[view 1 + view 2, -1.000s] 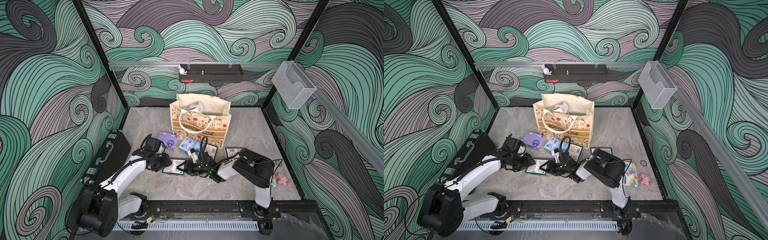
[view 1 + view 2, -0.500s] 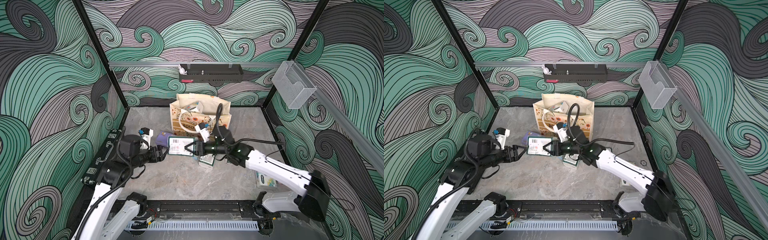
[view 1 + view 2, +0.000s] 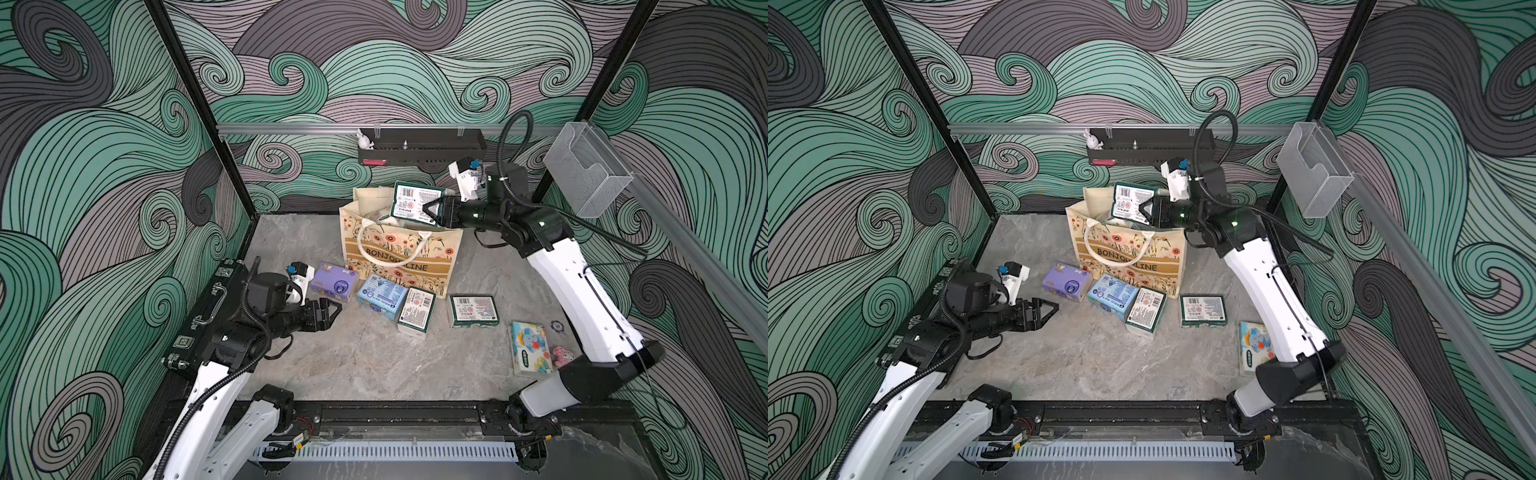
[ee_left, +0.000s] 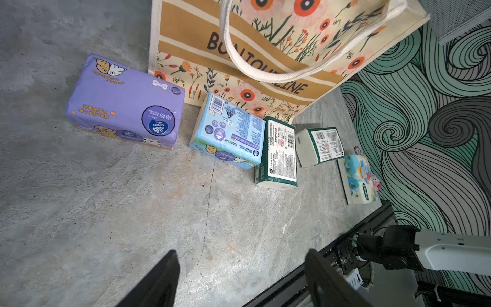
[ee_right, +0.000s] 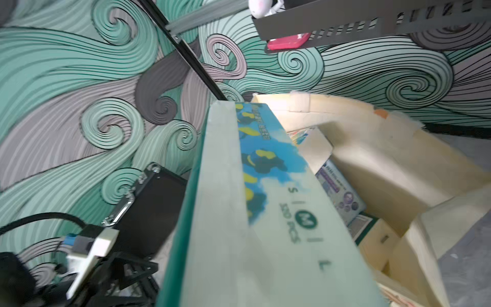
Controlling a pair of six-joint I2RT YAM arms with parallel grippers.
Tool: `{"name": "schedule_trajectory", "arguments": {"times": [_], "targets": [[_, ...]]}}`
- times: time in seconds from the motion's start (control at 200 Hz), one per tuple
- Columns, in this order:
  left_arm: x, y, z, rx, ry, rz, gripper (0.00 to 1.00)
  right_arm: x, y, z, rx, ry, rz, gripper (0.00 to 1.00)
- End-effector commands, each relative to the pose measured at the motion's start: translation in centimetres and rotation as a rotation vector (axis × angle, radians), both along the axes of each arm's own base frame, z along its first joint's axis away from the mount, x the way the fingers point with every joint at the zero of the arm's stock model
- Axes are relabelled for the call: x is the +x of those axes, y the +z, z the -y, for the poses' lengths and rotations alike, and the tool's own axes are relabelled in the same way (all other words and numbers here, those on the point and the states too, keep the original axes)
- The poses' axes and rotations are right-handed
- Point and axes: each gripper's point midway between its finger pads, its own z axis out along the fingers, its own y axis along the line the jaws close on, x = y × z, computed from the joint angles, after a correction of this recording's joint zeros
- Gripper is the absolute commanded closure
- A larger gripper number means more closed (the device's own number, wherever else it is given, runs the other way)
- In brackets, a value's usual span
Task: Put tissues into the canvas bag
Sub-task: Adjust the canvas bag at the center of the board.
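The right gripper clamps one edge of a green-white tissue pack, holding it tilted above the open mouth of the canvas bag. The left gripper hangs empty, jaws wide, near the purple tissue pack. A light blue pack lies on the floor just before the bag, an elephant-print pack well apart.

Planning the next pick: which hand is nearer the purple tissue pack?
Left. The left hand sits open beside the purple pack; the right hand is over the canvas bag, gripping a green-white pack.
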Motion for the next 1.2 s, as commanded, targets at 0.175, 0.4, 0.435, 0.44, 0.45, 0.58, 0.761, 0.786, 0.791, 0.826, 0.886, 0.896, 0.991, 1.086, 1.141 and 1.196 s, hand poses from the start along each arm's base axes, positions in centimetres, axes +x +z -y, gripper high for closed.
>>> {"name": "schedule_trajectory", "arguments": {"times": [0.175, 0.4, 0.435, 0.44, 0.45, 0.58, 0.761, 0.786, 0.791, 0.826, 0.886, 0.896, 0.991, 1.086, 1.141, 1.196], "targets": [[5.5, 3.0, 2.5, -0.108, 0.001, 0.010, 0.22, 0.5, -4.5, 2.3, -0.260, -0.015, -0.032, 0.56], [11.9, 4.9, 4.2, -0.124, 0.026, -0.016, 0.22, -2.4, -6.8, 2.3, -0.226, 0.037, -0.082, 0.56], [12.9, 5.1, 4.4, -0.119, 0.026, -0.025, 0.22, -2.9, -7.0, 2.3, -0.219, 0.043, -0.086, 0.56], [13.0, 5.1, 4.4, -0.119, 0.024, -0.029, 0.22, -2.9, -7.1, 2.3, -0.219, 0.044, -0.087, 0.56], [13.3, 5.2, 4.5, -0.120, 0.019, -0.029, 0.22, -3.1, -7.1, 2.3, -0.219, 0.045, -0.088, 0.56], [16.4, 6.2, 5.6, -0.143, 0.018, -0.067, 0.22, -4.6, -7.7, 2.7, -0.214, 0.061, -0.098, 0.56], [18.3, 5.3, 5.4, -0.108, 0.047, -0.078, 0.24, -5.9, -8.4, 3.0, -0.211, 0.079, -0.108, 0.56], [18.4, 5.0, 5.4, -0.101, 0.045, -0.086, 0.27, -6.0, -8.5, 2.9, -0.208, 0.083, -0.111, 0.56], [18.3, 4.9, 5.4, -0.099, 0.045, -0.089, 0.27, -6.0, -8.5, 2.9, -0.208, 0.083, -0.112, 0.56], [18.3, 4.3, 5.3, -0.088, 0.044, -0.102, 0.31, -6.1, -8.6, 2.8, -0.202, 0.090, -0.114, 0.56], [17.9, 3.4, 5.2, -0.076, 0.041, -0.119, 0.41, -6.1, -8.8, 2.7, -0.197, 0.093, -0.118, 0.56], [17.9, 3.3, 5.1, -0.075, 0.041, -0.122, 0.43, -6.1, -8.8, 2.7, -0.197, 0.093, -0.117, 0.56], [16.9, 2.2, 5.0, -0.070, 0.033, -0.138, 0.66, -5.6, -8.5, 2.8, -0.201, 0.076, -0.104, 0.56], [15.8, 1.1, 4.7, -0.065, 0.027, -0.153, 0.86, -4.2, -8.2, 3.3, -0.228, 0.017, -0.102, 0.56], [15.1, 0.6, 4.6, -0.069, 0.027, -0.164, 0.87, -3.3, -8.5, 3.6, -0.249, -0.022, -0.117, 0.56], [14.5, 0.2, 4.6, -0.077, 0.023, -0.176, 0.88, -2.4, -8.7, 3.8, -0.264, -0.060, -0.129, 0.56]]}}
